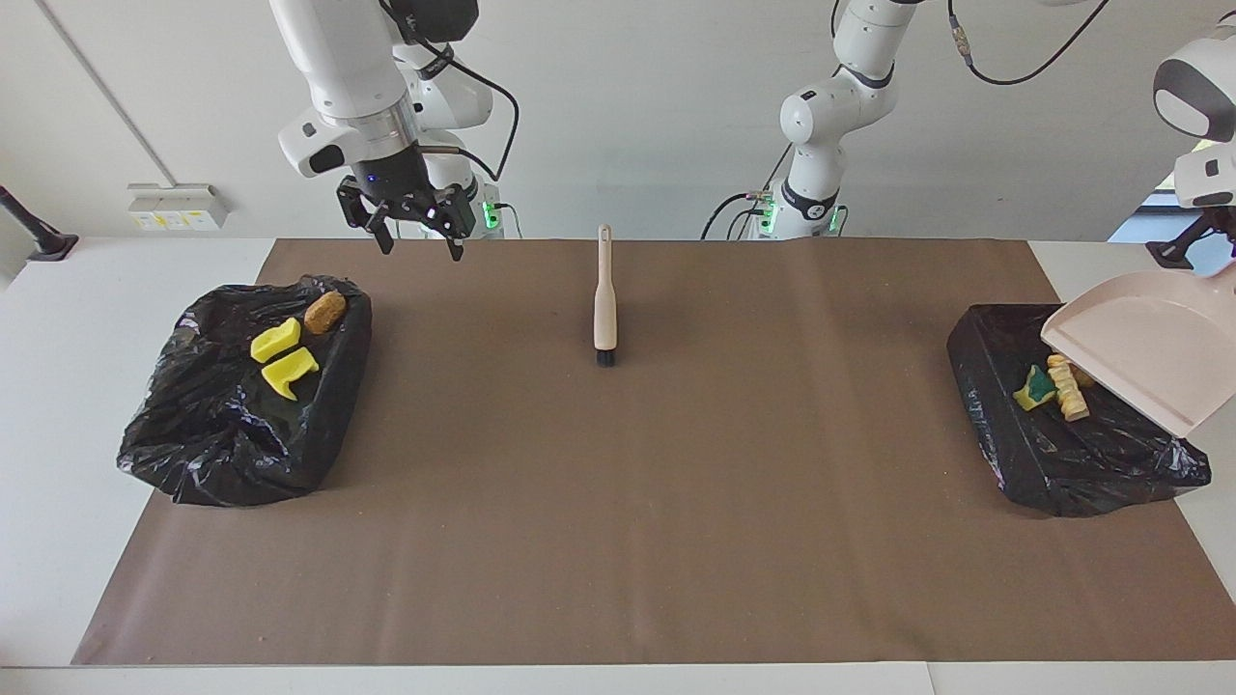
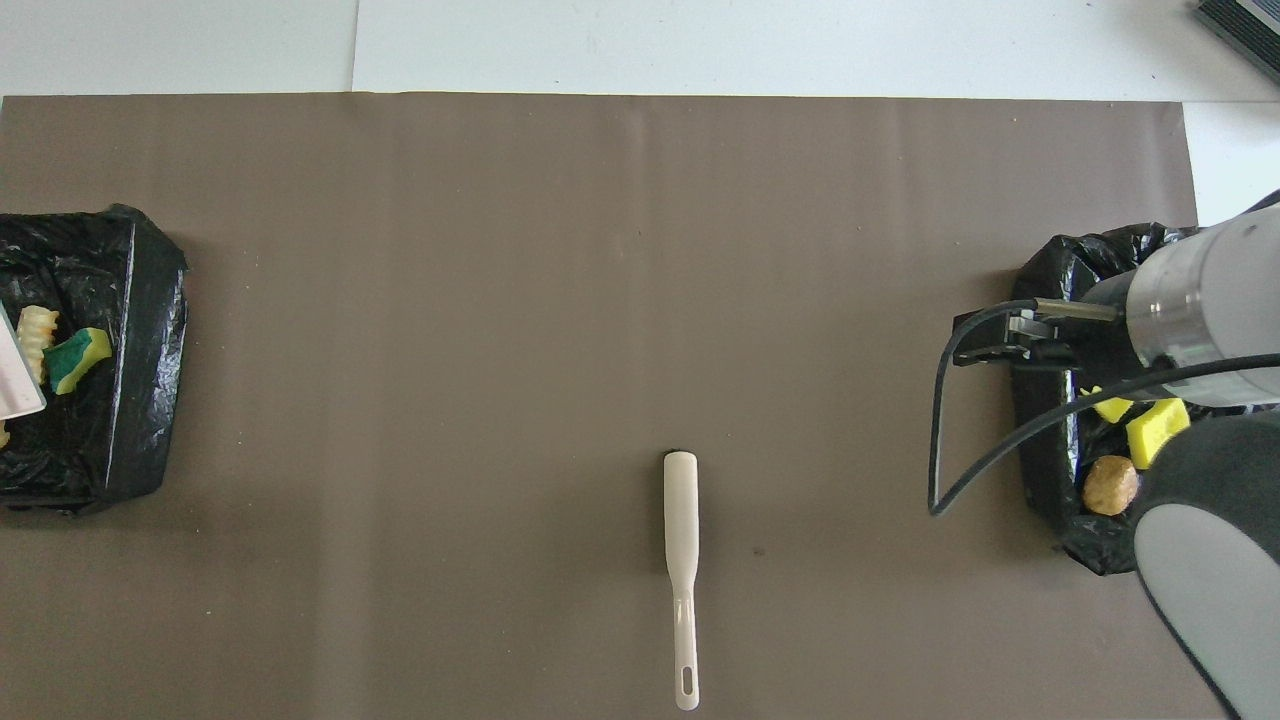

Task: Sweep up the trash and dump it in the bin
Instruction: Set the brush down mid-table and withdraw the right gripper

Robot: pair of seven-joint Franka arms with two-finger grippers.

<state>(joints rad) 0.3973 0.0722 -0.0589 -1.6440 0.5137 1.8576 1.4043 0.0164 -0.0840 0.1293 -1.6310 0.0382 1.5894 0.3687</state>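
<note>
The right arm holds its claw (image 1: 413, 224) raised with fingers spread apart above the worktop beside the right bin, while the left arm reaches out past that arm's end, its claw out of view.
</note>
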